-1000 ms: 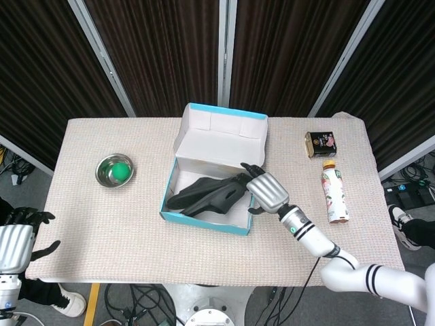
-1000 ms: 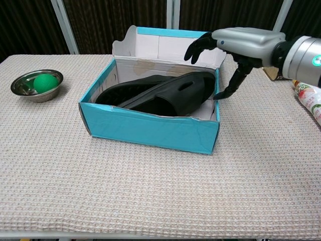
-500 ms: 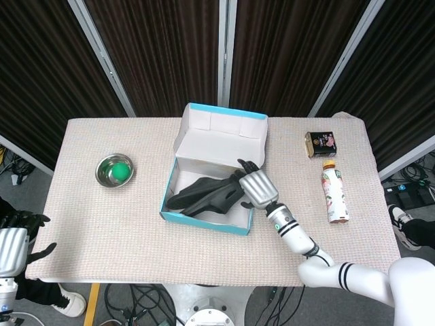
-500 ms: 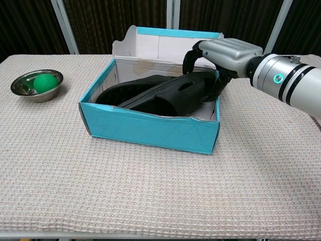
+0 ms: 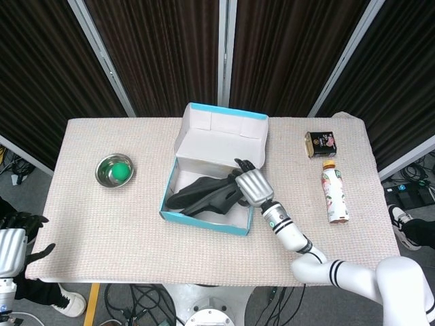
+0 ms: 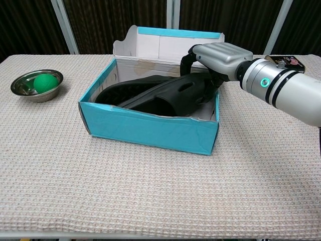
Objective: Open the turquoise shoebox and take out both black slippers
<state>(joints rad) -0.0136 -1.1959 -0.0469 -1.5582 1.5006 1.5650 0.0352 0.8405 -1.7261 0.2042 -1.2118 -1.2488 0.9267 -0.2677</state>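
Observation:
The turquoise shoebox point(image 5: 204, 221) point(image 6: 150, 128) stands open mid-table, its white-lined lid point(image 5: 221, 132) tipped up at the back. Two black slippers point(image 5: 204, 193) point(image 6: 155, 93) lie stacked inside, slanting up toward the right end. My right hand point(image 5: 251, 187) point(image 6: 218, 55) reaches into the box's right end; its fingers curl over the upper slipper's raised end with the thumb on the near side, gripping it. My left hand point(image 5: 13, 238) hangs off the table's front left corner, holding nothing, fingers apart. It shows only in the head view.
A steel bowl point(image 5: 100, 173) point(image 6: 20, 88) holding a green ball point(image 5: 120, 170) sits at the left. To the right of the box lie a drink bottle point(image 5: 334, 193) on its side and a small dark tin point(image 5: 321, 144) point(image 6: 286, 60).
My right hand moved left and down from above the box's right edge into the box, and its fingers closed around the upper slipper's end. The left hand sank slightly.

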